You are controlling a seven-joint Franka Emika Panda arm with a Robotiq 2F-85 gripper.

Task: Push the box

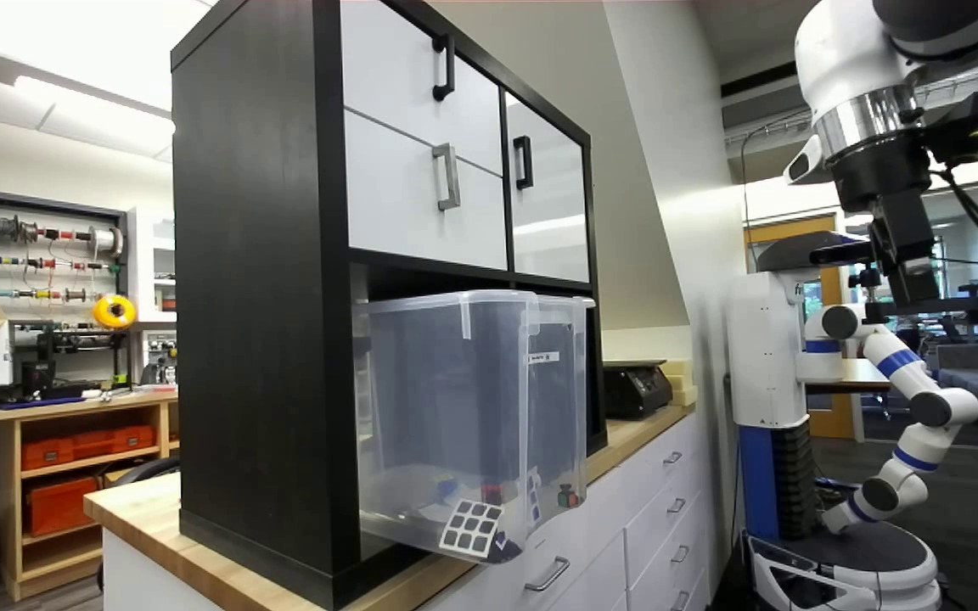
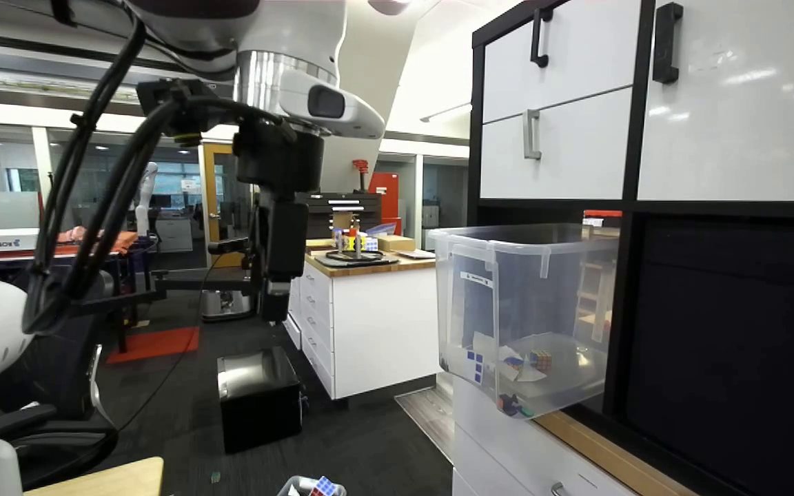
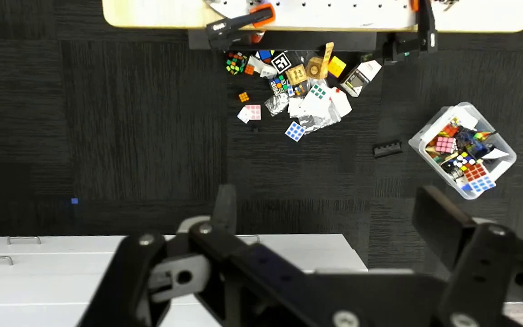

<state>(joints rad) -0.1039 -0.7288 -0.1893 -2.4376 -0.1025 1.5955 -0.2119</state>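
Black cabinet (image 1: 247, 297): white fronts (image 1: 391, 195) above, lower cubby (image 2: 542, 215) beneath. Box (image 2: 524, 313): set in lower cubby, large part projecting past cabinet face. Clear plastic, slightly cloudy, walls see-through, paler rim around top. Gripper (image 3: 332, 206): fingers (image 3: 441, 220) spread wide, dark floor (image 3: 307, 177) visible between them in wrist view. Grasp vacant; gripper stands apart from box in both exterior views. Loose white pieces (image 2: 529, 374) lie on box bottom, visible through wall. Multicoloured cube (image 2: 541, 359) beside them. Small white label (image 1: 543, 357) on box's front end.
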